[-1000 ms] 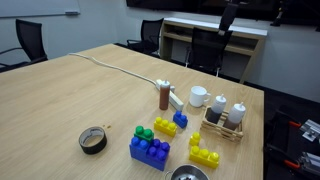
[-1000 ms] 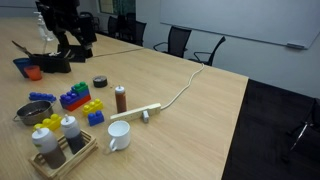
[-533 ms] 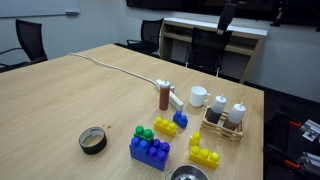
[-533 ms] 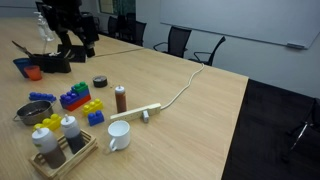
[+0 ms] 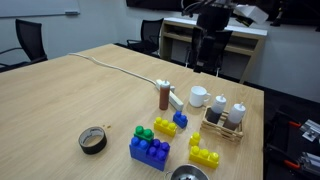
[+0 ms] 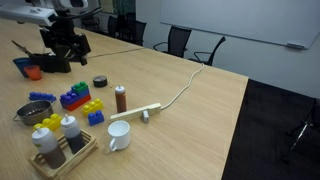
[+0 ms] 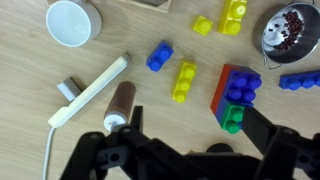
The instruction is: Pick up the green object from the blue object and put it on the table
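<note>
The green brick (image 5: 143,132) sits on one end of the big blue block (image 5: 150,151); both also show in the wrist view, green brick (image 7: 232,119) and blue block (image 7: 241,85), and in an exterior view the green brick (image 6: 80,90) is on the block (image 6: 73,99). My gripper (image 5: 208,60) hangs high above the bricks and the bottle. In the wrist view the gripper (image 7: 200,145) is open and empty, and its right finger (image 7: 275,125) lies just beside the green brick.
Yellow bricks (image 7: 185,80) (image 7: 231,15), a small blue brick (image 7: 158,56), a brown bottle (image 7: 120,103), a white mug (image 7: 72,22), a white stick with cable (image 7: 90,88), a metal bowl (image 7: 291,30), a tape roll (image 5: 93,140) and a bottle caddy (image 5: 226,120) surround the block.
The arm has swung and come down into view over the table in both exterior views. The bricks have not moved.
</note>
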`<action>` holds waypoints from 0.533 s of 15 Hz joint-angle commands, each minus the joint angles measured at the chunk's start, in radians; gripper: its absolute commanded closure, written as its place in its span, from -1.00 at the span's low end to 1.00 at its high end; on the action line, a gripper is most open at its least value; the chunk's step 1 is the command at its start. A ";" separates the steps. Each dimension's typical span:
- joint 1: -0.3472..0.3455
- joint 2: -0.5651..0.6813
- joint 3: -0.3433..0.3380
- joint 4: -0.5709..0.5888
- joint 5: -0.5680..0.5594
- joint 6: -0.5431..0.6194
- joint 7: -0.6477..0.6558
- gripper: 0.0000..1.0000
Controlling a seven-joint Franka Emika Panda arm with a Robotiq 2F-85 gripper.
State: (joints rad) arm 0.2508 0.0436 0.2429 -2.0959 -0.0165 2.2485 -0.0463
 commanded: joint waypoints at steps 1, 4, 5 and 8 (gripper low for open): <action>0.030 0.146 0.016 0.119 -0.115 0.000 0.006 -1.00; 0.046 0.173 0.015 0.120 -0.115 0.015 0.008 -1.00; 0.050 0.200 0.015 0.146 -0.119 0.015 0.006 -1.00; 0.051 0.216 0.014 0.170 -0.121 0.014 0.001 -1.00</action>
State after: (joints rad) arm 0.2998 0.2583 0.2583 -1.9292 -0.1377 2.2650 -0.0456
